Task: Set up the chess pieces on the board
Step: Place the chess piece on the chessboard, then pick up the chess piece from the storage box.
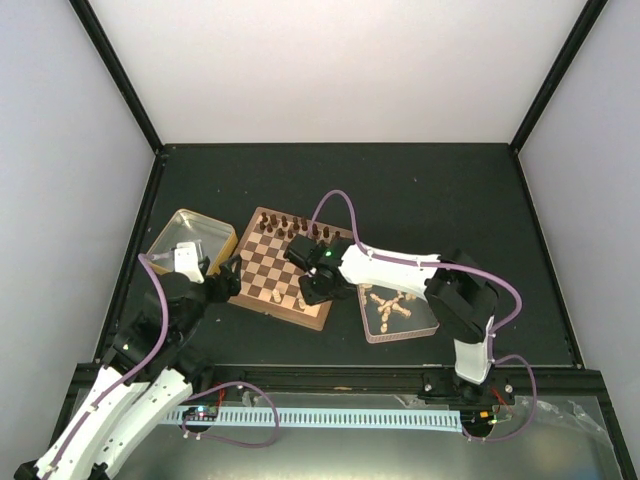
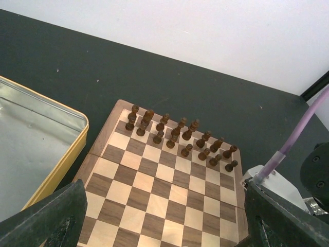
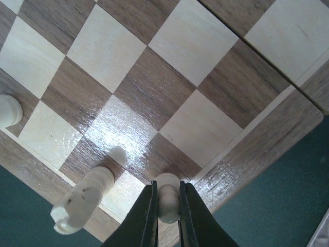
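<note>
top: high overhead; wrists: nearer, seemingly oblique; all share board [image 1: 265,265] [image 2: 154,195] [image 3: 154,87]

We see the board [image 1: 262,272], light and dark brown checks with a tan border, lying flat and turned at an angle at centre left of the overhead view. In the right wrist view a pale rounded piece [image 3: 167,198] stands upright at the board's corner, bottom centre, with a pale knight [image 3: 82,200] just left of it and a third pale piece [image 3: 7,110] at the left edge. More pale pieces [image 1: 390,308] lie heaped just right of the board.
</note>
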`<state>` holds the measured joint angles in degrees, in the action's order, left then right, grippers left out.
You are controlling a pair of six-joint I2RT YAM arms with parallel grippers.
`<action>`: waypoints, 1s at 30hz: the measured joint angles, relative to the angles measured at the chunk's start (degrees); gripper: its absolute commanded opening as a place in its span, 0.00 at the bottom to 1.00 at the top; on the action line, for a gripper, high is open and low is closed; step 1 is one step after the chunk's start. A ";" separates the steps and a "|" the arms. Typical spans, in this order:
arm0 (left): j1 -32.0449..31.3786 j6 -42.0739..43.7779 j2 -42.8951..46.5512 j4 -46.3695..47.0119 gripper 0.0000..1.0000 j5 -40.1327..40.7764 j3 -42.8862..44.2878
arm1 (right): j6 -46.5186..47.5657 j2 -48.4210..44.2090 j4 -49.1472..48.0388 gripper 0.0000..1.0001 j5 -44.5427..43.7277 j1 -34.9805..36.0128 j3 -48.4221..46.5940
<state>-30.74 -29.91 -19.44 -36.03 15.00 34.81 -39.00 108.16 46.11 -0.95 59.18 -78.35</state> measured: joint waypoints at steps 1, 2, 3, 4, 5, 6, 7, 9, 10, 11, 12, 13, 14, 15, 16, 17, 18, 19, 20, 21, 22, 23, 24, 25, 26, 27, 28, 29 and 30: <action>0.00 0.00 0.00 -0.02 0.86 0.02 -0.02 | 0.07 0.42 0.50 0.09 0.00 0.00 -0.50; 0.00 -0.02 0.00 -0.02 0.86 0.02 -0.02 | 0.13 0.81 0.81 0.12 0.00 0.00 -1.01; 0.00 0.00 0.00 -0.02 0.86 0.04 0.00 | 0.22 1.25 1.18 0.14 0.00 0.02 -1.55; 0.00 0.00 0.00 -0.04 0.86 0.04 -0.02 | 0.26 1.55 1.42 0.16 0.00 0.07 -1.95; 0.00 -0.02 0.00 -0.04 0.86 0.07 0.00 | 0.46 1.77 1.68 0.18 0.00 0.07 -2.25; 0.00 0.00 0.00 -0.04 0.86 0.07 -0.02 | 0.61 1.84 1.95 0.19 0.00 0.07 -2.45; 0.00 -0.02 0.00 -0.04 0.86 0.09 -0.02 | 0.70 1.86 2.21 0.20 0.00 0.11 -2.54; 0.00 0.00 0.00 -0.04 0.86 0.13 -0.02 | 0.83 1.86 2.60 0.21 0.00 0.20 -2.62; 0.00 0.00 0.00 -0.04 0.86 0.15 -0.02 | 0.90 1.86 2.80 0.21 0.02 0.22 -2.62; 0.00 0.00 0.00 -0.04 0.86 0.17 -0.02 | 0.98 1.86 2.93 0.22 0.02 0.26 -2.62; 0.00 0.00 0.00 -0.04 0.86 0.20 -0.02 | 1.01 1.86 3.02 0.22 0.02 0.26 -2.62; 0.00 0.00 0.00 -0.04 0.86 0.20 -0.02 | 1.01 1.86 3.04 0.23 0.04 0.28 -2.62; 0.00 -0.02 0.00 -0.04 0.86 0.22 -0.02 | 1.03 1.86 3.06 0.23 0.04 0.28 -2.62; 0.00 0.00 0.00 -0.04 0.86 0.22 -0.02 | 1.03 1.84 3.02 0.23 0.07 0.26 -2.62; 0.00 0.00 0.00 -0.04 0.86 0.22 -0.02 | 1.01 1.75 2.82 0.24 0.04 0.26 -2.54; 0.00 0.00 0.00 -0.04 0.86 0.22 -0.02 | 0.98 1.57 2.71 0.24 0.02 0.28 -2.47; 0.00 0.00 0.00 -0.04 0.86 0.22 -0.02 | 0.94 1.22 2.38 0.25 -0.07 0.26 -2.21; 0.00 0.00 0.00 -0.04 0.86 0.22 -0.02 | 0.83 0.59 2.08 0.25 -0.31 0.26 -1.81; 0.00 0.00 0.00 -0.04 0.86 0.22 -0.02 | 0.59 -0.26 1.88 0.26 -0.66 0.26 -1.33; 0.00 0.00 0.00 -0.04 0.86 0.22 -0.02 | 0.35 -1.29 1.68 0.26 -1.18 0.26 -0.87; 0.00 0.00 0.00 -0.04 0.86 0.22 0.00 | 0.02 -2.71 1.46 0.26 -1.92 0.26 -0.31; 0.00 0.00 0.00 -0.04 0.86 0.20 -0.02 | -0.39 -4.59 1.14 0.26 -2.71 0.17 0.42; 0.00 0.04 -0.02 -0.02 0.86 0.20 -0.02 | -0.81 -6.56 0.94 0.26 -3.63 0.02 1.05; 0.00 0.17 -0.02 0.00 0.86 0.17 -0.02 | -1.29 -8.61 0.50 0.26 -4.52 -0.13 1.79; 0.00 0.22 -0.02 0.00 0.86 0.17 -0.02 | -1.75 -10.62 0.09 0.26 -5.40 -0.39 2.62; 0.00 0.24 -0.04 0.02 0.86 0.13 -0.02 | -2.27 -13.07 -0.63 0.27 -6.49 -0.83 3.96; 0.00 0.28 -0.07 0.04 0.86 0.07 -0.02 | -2.89 -15.50 -0.90 0.27 -7.69 -1.55 5.31; 0.00 0.31 -0.07 0.04 0.86 -0.07 -0.02 | -3.45 -17.31 -1.05 0.27 -8.76 -2.29 6.51; 0.00 0.28 -0.09 0.07 0.86 -0.26 -0.02 | -4.07 -19.52 -1.38 0.27 -10.10 -3.37 8.33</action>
<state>-30.74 -29.63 -19.53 -35.97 14.74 34.79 -43.07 88.64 44.73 -11.05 55.81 -70.02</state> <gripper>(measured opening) 0.859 0.267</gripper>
